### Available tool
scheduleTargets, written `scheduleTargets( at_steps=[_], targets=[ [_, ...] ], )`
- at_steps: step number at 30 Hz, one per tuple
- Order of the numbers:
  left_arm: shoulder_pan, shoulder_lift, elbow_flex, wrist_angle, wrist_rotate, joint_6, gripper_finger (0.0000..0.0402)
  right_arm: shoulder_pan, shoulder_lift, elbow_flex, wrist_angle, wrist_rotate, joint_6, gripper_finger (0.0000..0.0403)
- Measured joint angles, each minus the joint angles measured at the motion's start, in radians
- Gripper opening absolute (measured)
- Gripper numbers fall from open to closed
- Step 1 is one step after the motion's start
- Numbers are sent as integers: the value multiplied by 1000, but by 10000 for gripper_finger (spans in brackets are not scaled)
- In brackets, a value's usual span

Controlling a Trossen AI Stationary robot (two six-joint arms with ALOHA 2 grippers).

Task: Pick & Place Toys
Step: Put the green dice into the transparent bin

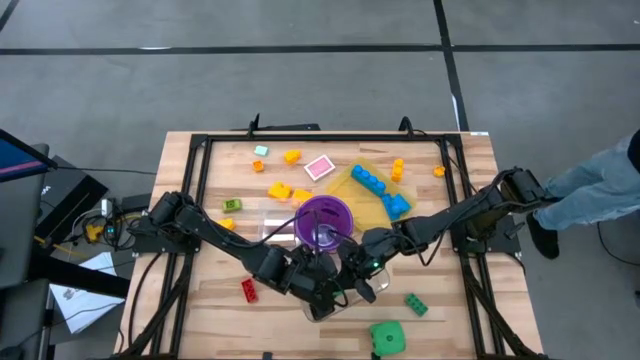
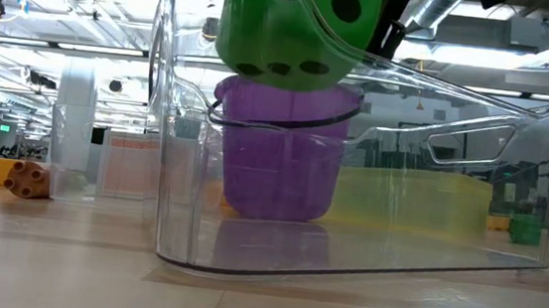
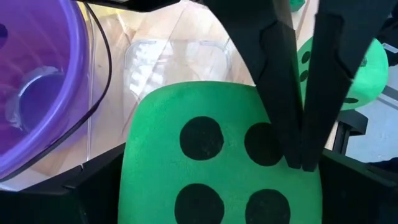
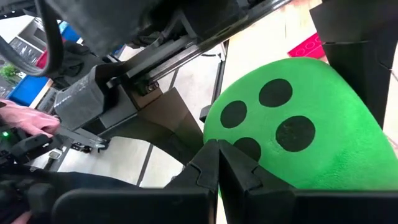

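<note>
the wooden table (image 1: pixel 200 320) carries everything, and a clear plastic tub (image 2: pixel 510 195) stands near its front edge, between the two arms. a purple cup (image 2: pixel 279 164) shows through the tub's walls, though i cannot tell whether it stands inside the tub or just behind it.

the green die (image 2: pixel 296 21) is the largest toy in play. it hangs in the air over the tub's rim, above the cup, clear of the table. it looks like a soft, matt foam block with rounded corners: probably light, with some give, and not slippery. a squeeze across two opposite flat faces should suit it. the corners would likely let it roll out.

the left gripper (image 1: pixel 316 290) has it that way. its jaws stand wide, and the die fills the gap between them, with the four-dot face turned toward the wrist camera. the right gripper (image 4: pixel 219 163) is pinched fully together and holds nothing. its tips touch, or nearly touch, a dotted face of the same die from the other side, so the die sits wedged between the two arms' ends. judging from this, the die only needs letting go to fall into the tub.

a second die (image 1: pixel 387 337) lies on the table near the front edge, well apart from both grippers. smaller, hard-looking pieces lie around it: a green brick (image 1: pixel 415 304) just behind it and a red brick (image 1: pixel 248 290) by the left arm. blue bricks (image 1: pixel 368 180) rest on the yellow tray (image 1: pixel 345 190) farther back.
</note>
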Motion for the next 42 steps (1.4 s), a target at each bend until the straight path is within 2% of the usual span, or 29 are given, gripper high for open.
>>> scheduleTargets(
  at_steps=[15,20,29,36,42],
  targets=[
    [16,0,0,24,-17,0,400,4,4,2,-126,41,18,0],
    [13,-40,14,96,20,-6,400,0,20,-13,-215,72,18,0],
    [6,-30,7,32,57,-8,400,7,-6,-3,-174,51,31,0],
    [-9,-34,5,28,82,-8,400,46,-97,-3,-185,65,33,0],
    [-29,-41,4,43,115,-4,398,77,-214,-3,-319,201,34,0]
  ],
)
